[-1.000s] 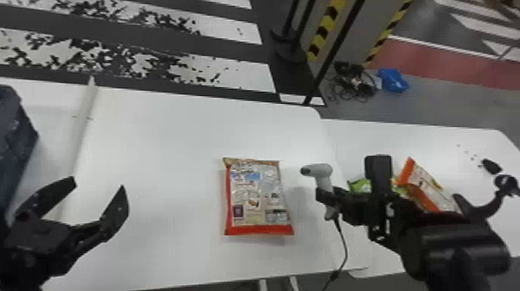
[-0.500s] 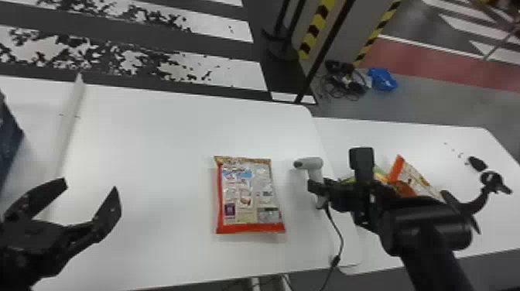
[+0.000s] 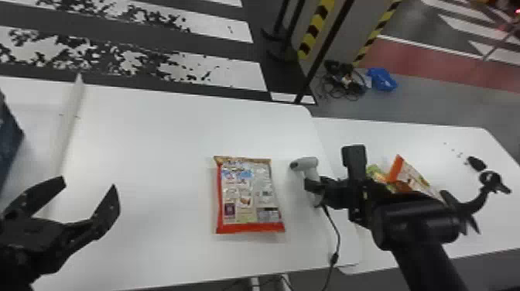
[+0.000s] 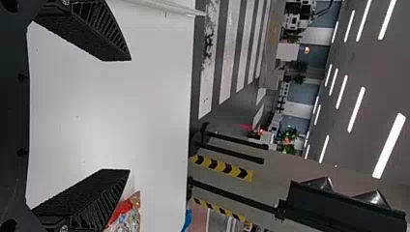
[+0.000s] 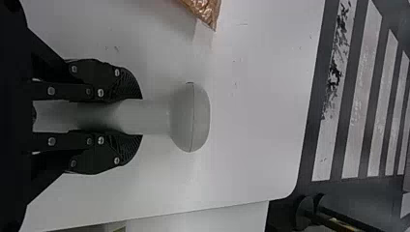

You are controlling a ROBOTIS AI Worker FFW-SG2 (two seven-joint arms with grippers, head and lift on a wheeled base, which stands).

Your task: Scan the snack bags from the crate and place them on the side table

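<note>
In the head view my right gripper (image 3: 315, 187) is shut on the grey handheld scanner (image 3: 305, 164), holding it upright over the main table's right part. The right wrist view shows the right gripper (image 5: 130, 117) with its fingers on both sides of the handle of the scanner (image 5: 191, 117). A red-edged snack bag (image 3: 249, 195) lies flat on the table, printed back up, left of the scanner. My left gripper (image 3: 89, 184) stands open at the lower left, apart from the bag. In the left wrist view a corner of the bag (image 4: 128, 215) appears beyond one finger of the left gripper (image 4: 130, 115).
The side table (image 3: 479, 154) adjoins on the right, with orange and green snack bags (image 3: 412, 174) partly behind the right arm. A dark blue crate (image 3: 8, 137) stands at the far left. The scanner's cable (image 3: 338, 232) hangs over the front edge of the main table (image 3: 154, 135).
The tables and everything on them have shifted slightly left in the head view. The right gripper with the scanner has moved lower and a little sideways beside the bag, and the left gripper remains open.
</note>
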